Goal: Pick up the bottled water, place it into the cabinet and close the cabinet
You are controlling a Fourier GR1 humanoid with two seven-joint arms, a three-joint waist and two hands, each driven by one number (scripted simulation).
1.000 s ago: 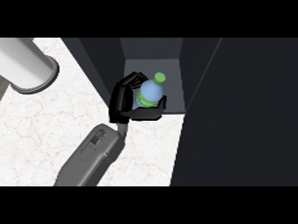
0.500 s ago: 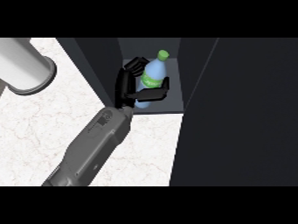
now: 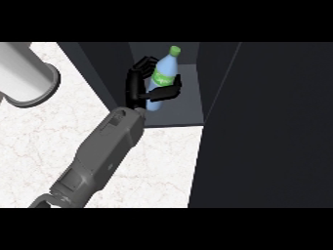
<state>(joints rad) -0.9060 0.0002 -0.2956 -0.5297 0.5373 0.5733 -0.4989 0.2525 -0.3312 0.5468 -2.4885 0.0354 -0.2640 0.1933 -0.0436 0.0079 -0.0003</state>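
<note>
The bottled water [image 3: 166, 72] is pale blue with a green cap and label. It is tilted inside the open cabinet [image 3: 185, 105], at the top middle of the head view. My left hand [image 3: 135, 89] is shut on it from its left side. The fingers curl behind the bottle and the thumb crosses its front. I cannot tell whether its base touches the cabinet floor. The grey forearm [image 3: 100, 151] runs in from the lower left. My right hand does not show.
A wide dark cabinet door [image 3: 284, 127] stands open on the right and fills that side of the view. A large pale cylinder [image 3: 17, 73] stands on the white marble counter [image 3: 32, 141] at the upper left.
My left hand has carried the bottle deeper into the cabinet, up in the view. The bottle has gone from about upright to tilted.
</note>
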